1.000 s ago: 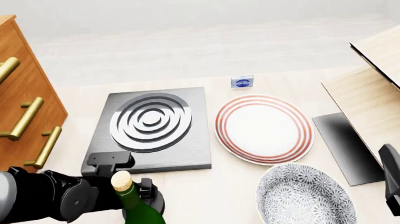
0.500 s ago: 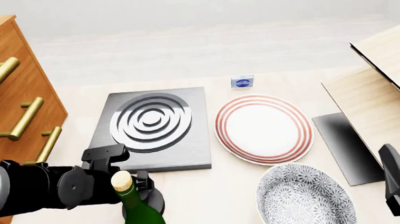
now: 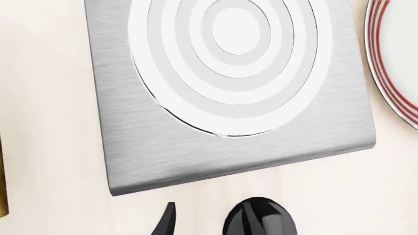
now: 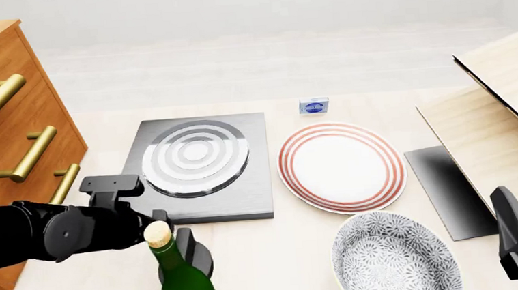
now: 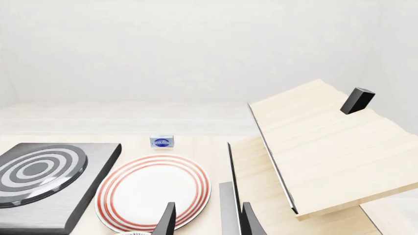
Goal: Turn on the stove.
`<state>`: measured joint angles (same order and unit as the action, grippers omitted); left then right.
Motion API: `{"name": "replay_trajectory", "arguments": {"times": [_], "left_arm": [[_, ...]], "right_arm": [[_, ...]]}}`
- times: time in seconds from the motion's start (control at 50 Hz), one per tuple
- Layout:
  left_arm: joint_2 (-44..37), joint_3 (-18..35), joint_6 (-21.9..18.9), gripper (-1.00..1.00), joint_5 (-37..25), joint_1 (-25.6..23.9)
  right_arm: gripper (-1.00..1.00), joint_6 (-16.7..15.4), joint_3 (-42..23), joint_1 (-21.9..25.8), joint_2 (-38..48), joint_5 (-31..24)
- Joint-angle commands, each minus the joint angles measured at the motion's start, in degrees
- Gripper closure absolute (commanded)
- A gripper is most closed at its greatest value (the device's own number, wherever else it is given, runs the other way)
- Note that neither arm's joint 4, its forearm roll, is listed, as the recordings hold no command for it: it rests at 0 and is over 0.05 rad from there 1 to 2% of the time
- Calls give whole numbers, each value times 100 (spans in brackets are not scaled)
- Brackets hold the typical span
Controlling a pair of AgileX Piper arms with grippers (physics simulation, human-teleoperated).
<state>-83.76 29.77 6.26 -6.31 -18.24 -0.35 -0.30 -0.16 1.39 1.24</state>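
Left gripper [image 4: 176, 238] hangs low near the stove [image 4: 201, 168] knob [image 3: 260, 217], fingers parted

Bright, even, diffuse light fills all three sharp renders, with no blur or edge distortion. The stove [image 3: 235, 93] rings glare almost white in the left wrist view. Shadows on the counter [image 4: 276, 253] are faint and soft.
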Motion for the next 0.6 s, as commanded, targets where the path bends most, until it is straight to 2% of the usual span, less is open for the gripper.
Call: {"name": "replay_trajectory", "arguments": {"times": [0.02, 0.36, 0.6], "left_arm": [[155, -59, 111, -100, -45, 303], [574, -13, 143, -100, -357, 260], [1280, 166, 190, -100, -846, 443]], "right_arm": [[-100, 0, 0, 0, -1, 0], [-100, 0, 0, 0, -2, -1], [-100, -2, 0, 0, 0, 0]]}}
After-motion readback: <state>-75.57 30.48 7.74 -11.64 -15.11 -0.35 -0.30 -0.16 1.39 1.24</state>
